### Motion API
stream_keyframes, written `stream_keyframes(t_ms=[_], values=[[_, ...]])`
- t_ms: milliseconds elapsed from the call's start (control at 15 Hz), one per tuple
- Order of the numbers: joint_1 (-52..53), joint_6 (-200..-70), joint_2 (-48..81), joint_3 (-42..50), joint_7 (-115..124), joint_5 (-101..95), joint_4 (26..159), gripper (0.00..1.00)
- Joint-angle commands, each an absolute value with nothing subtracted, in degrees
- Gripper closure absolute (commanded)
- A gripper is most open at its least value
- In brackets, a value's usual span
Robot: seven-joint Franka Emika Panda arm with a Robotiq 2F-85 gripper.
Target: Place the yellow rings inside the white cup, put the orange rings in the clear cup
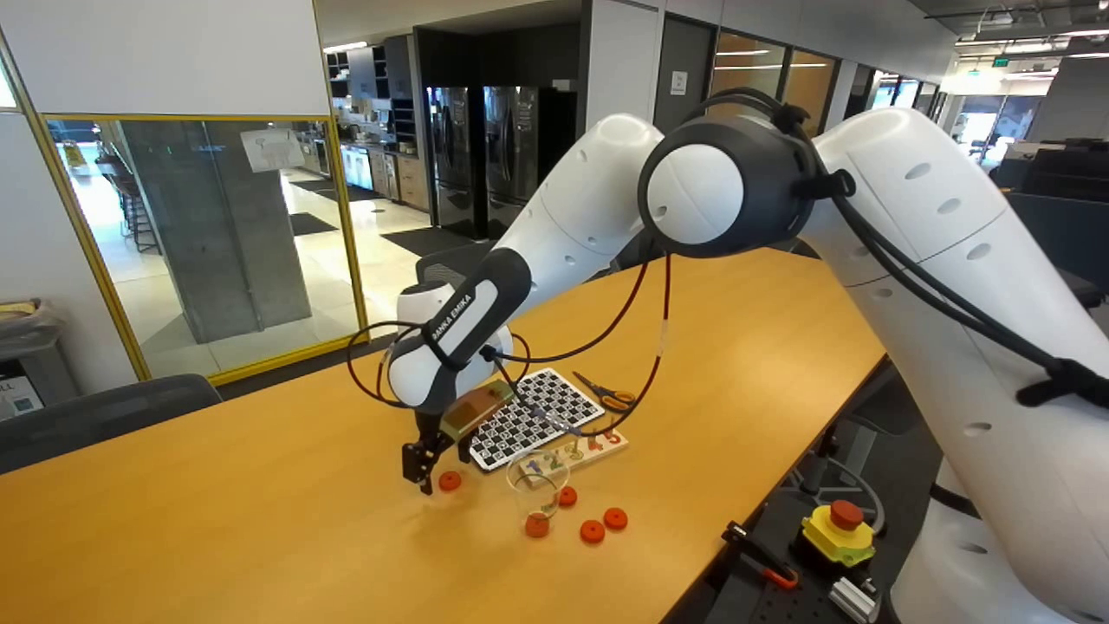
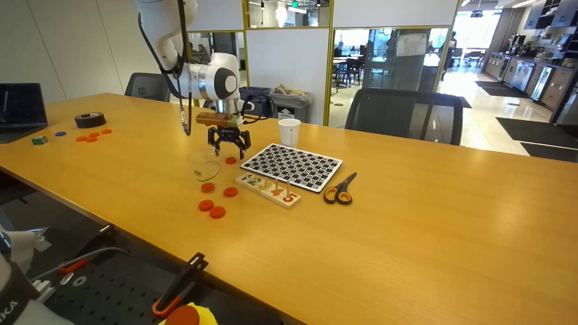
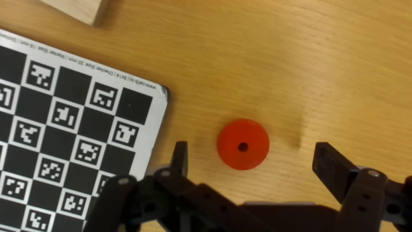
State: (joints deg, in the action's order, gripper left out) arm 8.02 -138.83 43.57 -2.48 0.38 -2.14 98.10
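One orange ring (image 3: 243, 144) lies flat on the desk (image 2: 406, 234), its small hole looking up, and at two sides of it stand the fingers (image 3: 333, 170) of the gripper (image 2: 229, 154). They are wide apart and, in the wrist view, do not touch the ring. I judge that they are put so because the ring is low and round: it should be pressed at two opposite edges, with the tips very near to the wood. The ring is nearer to one finger, so a small centring seems wise; otherwise it may slide sideways first.

In both exterior views, four other orange rings (image 2: 206, 205) lie in a loose group near the clear cup (image 2: 203, 163), which should make each carrying short. This cup stands mouth up; it looks light, so a touch could tip it.

The checkerboard (image 2: 293, 166) has its corner near one finger, which leaves less room there. Beyond it, in an exterior view, the white cup (image 2: 289, 132) stands upright, well apart from this group. I see no yellow ring; the inside of the white cup is hidden.
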Motion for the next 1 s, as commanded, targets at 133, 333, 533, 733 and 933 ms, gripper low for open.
stream_keyframes(t_ms=[133, 333, 533, 733, 933], values=[[8.45, -138.61, 44.26, -2.31, 0.86, -3.16, 97.0, 0.25], [8.45, -139.01, 43.86, -2.22, 0.9, -3.24, 97.58, 0.42], [8.67, -138.69, 43.34, -1.83, 1.83, -3.23, 97.93, 0.65], [9.17, -138.37, 42.03, -1.01, 3.7, -3.39, 99.11, 0.81], [9.56, -136.95, 37.36, -0.14, 6.43, -3.3, 102.91, 0.78]])
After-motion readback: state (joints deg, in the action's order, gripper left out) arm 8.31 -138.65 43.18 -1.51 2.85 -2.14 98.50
